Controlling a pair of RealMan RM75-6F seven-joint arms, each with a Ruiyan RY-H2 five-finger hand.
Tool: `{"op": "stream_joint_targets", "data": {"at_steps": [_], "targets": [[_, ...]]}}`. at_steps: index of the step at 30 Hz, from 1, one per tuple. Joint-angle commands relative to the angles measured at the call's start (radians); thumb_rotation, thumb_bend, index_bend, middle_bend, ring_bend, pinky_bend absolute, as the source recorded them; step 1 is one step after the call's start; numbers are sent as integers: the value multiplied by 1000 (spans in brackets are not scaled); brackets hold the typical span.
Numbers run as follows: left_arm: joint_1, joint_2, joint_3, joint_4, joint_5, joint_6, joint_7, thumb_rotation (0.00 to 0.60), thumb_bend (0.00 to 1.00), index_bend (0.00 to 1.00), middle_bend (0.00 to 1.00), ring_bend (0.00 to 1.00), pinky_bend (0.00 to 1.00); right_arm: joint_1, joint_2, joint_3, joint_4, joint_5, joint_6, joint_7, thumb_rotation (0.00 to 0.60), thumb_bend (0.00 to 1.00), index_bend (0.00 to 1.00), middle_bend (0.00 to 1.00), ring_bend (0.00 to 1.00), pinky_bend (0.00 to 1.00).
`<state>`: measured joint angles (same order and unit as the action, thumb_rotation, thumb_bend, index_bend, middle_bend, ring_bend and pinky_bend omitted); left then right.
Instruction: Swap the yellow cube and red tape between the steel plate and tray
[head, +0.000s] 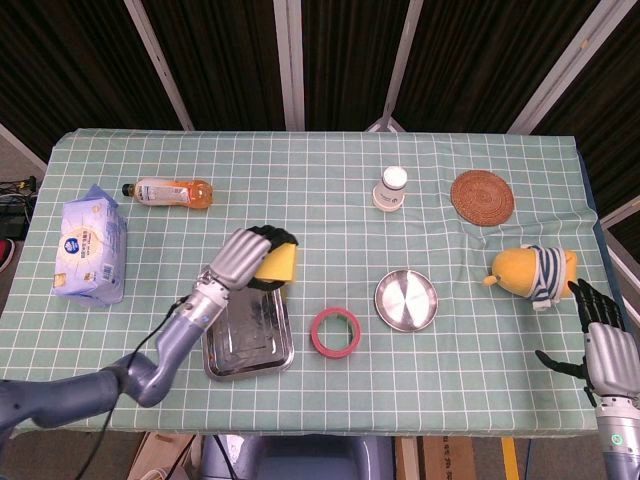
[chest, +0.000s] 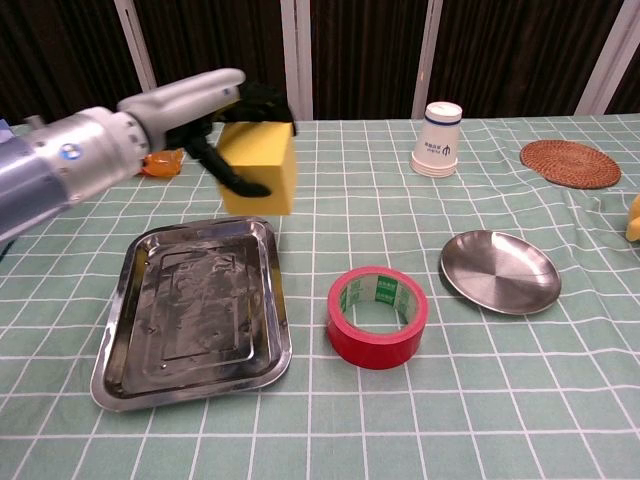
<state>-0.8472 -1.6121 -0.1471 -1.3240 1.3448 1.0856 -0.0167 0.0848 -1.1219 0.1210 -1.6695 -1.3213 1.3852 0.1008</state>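
The left hand (chest: 205, 110) grips the yellow cube (chest: 259, 167) from the side, fingers wrapped behind it, holding it in the air above the far edge of the tray (chest: 130, 365), seemingly to set it inside. The red tape (chest: 377, 316) lies on the cloth between the tray and the steel plate (chest: 500, 271), both bare. The right hand (head: 605, 350) hangs open and idle at the table's near right edge.

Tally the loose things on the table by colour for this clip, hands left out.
Yellow: 2, cube, plush toy
Red: 1, tape
Steel: 2, tray, plate
Orange: 1, bottle
White: 1, cup
Brown: 1, coaster
Blue: 1, wipes pack
Total: 9
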Motion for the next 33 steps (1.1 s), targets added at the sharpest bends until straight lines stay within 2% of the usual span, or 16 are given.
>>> {"op": "stream_joint_targets", "data": {"at_steps": [1, 6, 11, 13, 17, 20, 22, 28, 33], "targets": [[74, 74, 75, -56, 53, 35, -53, 600, 462, 402, 309, 296, 445, 1, -2, 0, -3, 0, 1, -6, 600, 20, 0, 0, 0, 0], [110, 89, 133, -23, 88, 18, -102, 600, 444, 402, 290, 284, 443, 2, -8, -2, -6, 0, 1, -26, 600, 19, 0, 0, 0, 0], [110, 58, 137, 42, 96, -16, -141, 600, 398, 395, 232, 214, 421, 5, -13, 0, -6, 6, -3, -36, 600, 20, 0, 0, 0, 0], [104, 57, 145, 54, 97, -45, -134, 600, 336, 377, 174, 151, 393, 4, -13, 0, -8, 4, -3, -31, 600, 20, 0, 0, 0, 0], [93, 64, 148, 47, 79, -101, -74, 600, 127, 300, 38, 15, 273, 3, -13, 2, -6, 6, 0, -30, 600, 20, 0, 0, 0, 0], [90, 71, 135, 16, 48, -126, -14, 600, 29, 257, 1, 0, 238, 1, -11, 2, -6, 5, 2, -25, 600, 21, 0, 0, 0, 0], [90, 84, 128, -18, 34, -135, 19, 600, 2, 231, 0, 0, 208, 0, -9, 1, -6, 5, 2, -26, 600, 20, 0, 0, 0, 0], [108, 159, 107, -163, 24, -98, 73, 600, 0, 125, 0, 0, 162, -5, -1, 1, -11, -3, 10, -16, 600, 20, 0, 0, 0, 0], [157, 258, 97, -311, 49, 2, 105, 600, 0, 76, 0, 0, 139, -6, 4, 0, -14, -3, 8, -15, 600, 20, 0, 0, 0, 0]]}}
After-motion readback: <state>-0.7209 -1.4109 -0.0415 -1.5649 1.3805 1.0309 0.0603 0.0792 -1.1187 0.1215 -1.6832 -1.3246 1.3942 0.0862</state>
